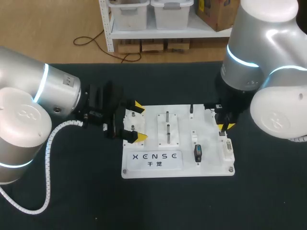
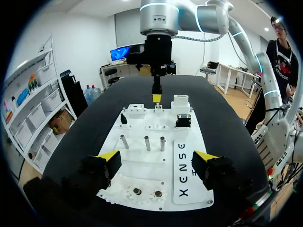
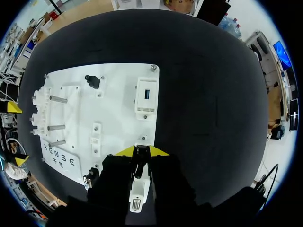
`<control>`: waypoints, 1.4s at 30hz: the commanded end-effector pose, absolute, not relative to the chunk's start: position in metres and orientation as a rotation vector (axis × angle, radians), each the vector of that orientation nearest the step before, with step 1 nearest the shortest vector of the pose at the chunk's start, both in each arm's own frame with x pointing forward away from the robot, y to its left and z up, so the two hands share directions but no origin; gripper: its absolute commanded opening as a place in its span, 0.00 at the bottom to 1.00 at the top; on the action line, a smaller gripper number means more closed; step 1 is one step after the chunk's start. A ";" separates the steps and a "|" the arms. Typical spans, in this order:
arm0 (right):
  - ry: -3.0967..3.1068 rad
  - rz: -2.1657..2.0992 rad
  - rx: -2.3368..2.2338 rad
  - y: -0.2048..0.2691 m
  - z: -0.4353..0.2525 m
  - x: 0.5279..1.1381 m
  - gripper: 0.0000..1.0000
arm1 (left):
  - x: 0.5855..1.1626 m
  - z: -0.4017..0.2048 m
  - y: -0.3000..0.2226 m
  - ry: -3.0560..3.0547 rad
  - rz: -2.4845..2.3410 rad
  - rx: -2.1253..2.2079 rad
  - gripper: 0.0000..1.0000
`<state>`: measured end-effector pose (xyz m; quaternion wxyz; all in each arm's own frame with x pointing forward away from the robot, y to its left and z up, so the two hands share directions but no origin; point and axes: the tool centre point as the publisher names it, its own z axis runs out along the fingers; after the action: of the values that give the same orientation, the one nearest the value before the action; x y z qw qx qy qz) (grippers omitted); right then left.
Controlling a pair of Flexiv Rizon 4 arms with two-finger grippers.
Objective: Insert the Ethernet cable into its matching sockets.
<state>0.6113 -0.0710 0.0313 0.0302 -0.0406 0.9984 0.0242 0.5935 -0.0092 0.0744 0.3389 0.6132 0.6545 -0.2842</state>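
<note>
- Fingertips [image 3: 124, 151] of the right gripper [image 3: 141, 151] stand almost together, pinching a slim dark piece from both sides; it looks like the Ethernet plug [image 3: 141, 163], though no cord shows behind it.
- Held plug and gripper point straight down at the right edge of the white board [image 1: 144, 165]. They sit between a block with a blue port [image 3: 146, 97] and a long white socket block [image 3: 137, 191]. Whether the plug touches the board I cannot tell.
- Right gripper in the head view [image 1: 223, 126] stands just behind that socket block [image 1: 228, 149].
- Fingers [image 2: 109, 157] of the left gripper [image 2: 156, 158] are spread wide with nothing between them, one yellow tip at each side of the board's left end, above two small white gears [image 2: 147, 192].
- Left gripper in the head view [image 1: 136, 120] slants down, aimed across the board toward the right arm.
- Three upright metal pegs [image 2: 147, 143] stand mid-board, beyond the gears.
- Dark connector [image 1: 198, 152] sits near the socket block, and a small black piece [image 1: 191, 109] lies by the far edge.
- Board rests on the black table [image 1: 72, 201].
</note>
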 end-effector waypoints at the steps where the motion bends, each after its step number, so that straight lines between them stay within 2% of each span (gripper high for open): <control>1: 3.080 0.080 -0.129 -0.070 0.029 0.612 0.00 | 0.594 0.074 -0.010 1.705 -0.740 1.598 1.00; 31: 3.119 0.052 -0.165 -0.069 0.004 0.607 0.00 | 0.594 0.074 -0.010 1.705 -0.740 1.598 1.00; 38: 3.062 0.088 -0.129 -0.070 0.021 0.611 0.00 | 0.594 0.074 -0.010 1.705 -0.740 1.598 1.00; 39: 3.046 0.088 -0.139 -0.070 0.028 0.612 1.00 | 0.594 0.074 -0.010 1.705 -0.740 1.598 1.00; 42: 3.033 0.089 -0.141 -0.070 0.032 0.612 1.00 | 0.594 0.074 -0.010 1.705 -0.740 1.598 1.00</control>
<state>0.6200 -0.0662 0.0287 0.0411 -0.0479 0.9976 0.0285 0.5935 -0.0092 0.0744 0.3389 0.6132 0.6545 -0.2842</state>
